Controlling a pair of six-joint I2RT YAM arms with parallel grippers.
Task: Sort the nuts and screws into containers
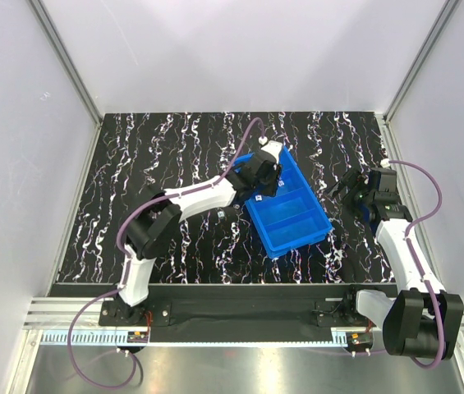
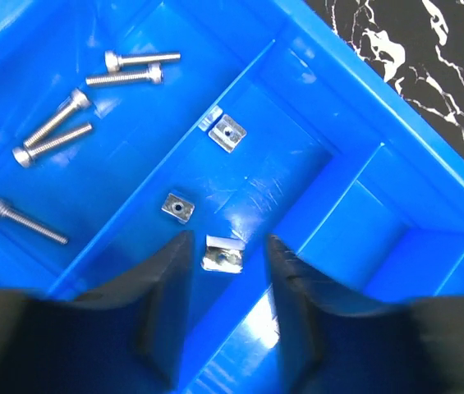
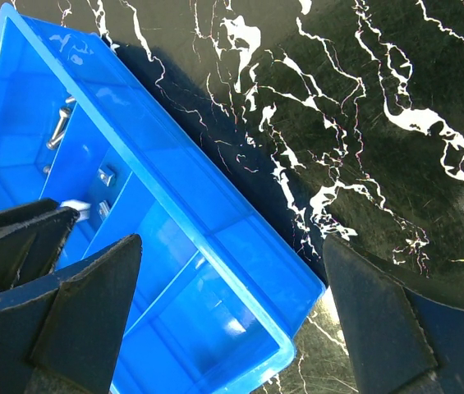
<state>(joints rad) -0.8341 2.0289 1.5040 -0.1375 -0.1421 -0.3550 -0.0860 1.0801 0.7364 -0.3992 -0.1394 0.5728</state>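
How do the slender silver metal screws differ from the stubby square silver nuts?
The screws are long rods with round heads; the nuts are flat squares with a centre hole. Five screws lie in one compartment of the blue plastic tray, three nuts in the next. Both are shiny silver metal.

The scene is lit brightly from above; glare is cast on the glossy bench (image 3: 396, 123), and the near fingers (image 2: 166, 312) are blurred.
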